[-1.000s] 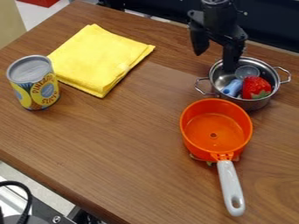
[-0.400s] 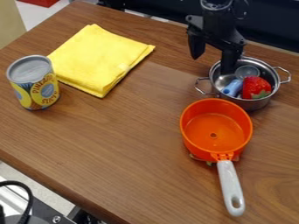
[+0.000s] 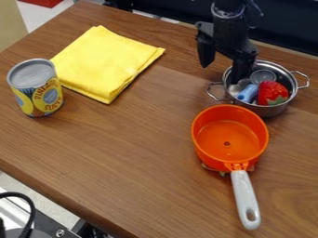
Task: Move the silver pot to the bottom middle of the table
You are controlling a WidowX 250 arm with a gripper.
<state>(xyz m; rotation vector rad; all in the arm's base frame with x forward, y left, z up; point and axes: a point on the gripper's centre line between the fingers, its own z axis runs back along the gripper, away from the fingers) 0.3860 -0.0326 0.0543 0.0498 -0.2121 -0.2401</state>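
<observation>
The silver pot [image 3: 267, 110] is stood upright just beside the tool [image 3: 220, 75], to its right as viewed, on the far side of the worktop [image 3: 124, 153], and here comes the delicate part! Its near-left rim is being straddled, it seems: one finger is placed over the pot's mouth, the other is held outside, a wide gap is left between them, and nothing is gripped. Inside, a strawberry [image 3: 272, 92], a blue object [image 3: 248, 93] and a clear round piece [image 3: 262, 76] are carried, all to the tool's right. If the inner finger is lowered carelessly, the blue object could be struck or pinned against the wall; if the rim is caught off-centre, the pot could be tipped by its own load and its contents spilled. The loop handle [image 3: 215, 92], right below the outer finger in the view, could be snagged as well. Then there's the orange pan [image 3: 214, 137], set toward the camera from the tool and close to the pot; whether the two are touching cannot be told. Should a straight drag be tried, the pan would likely be rammed, so a lift or a swing to its left is called for. The yellow cloth [image 3: 105, 60] and the can [image 3: 35, 88], well off to the tool's left, are hardly threatened.
</observation>
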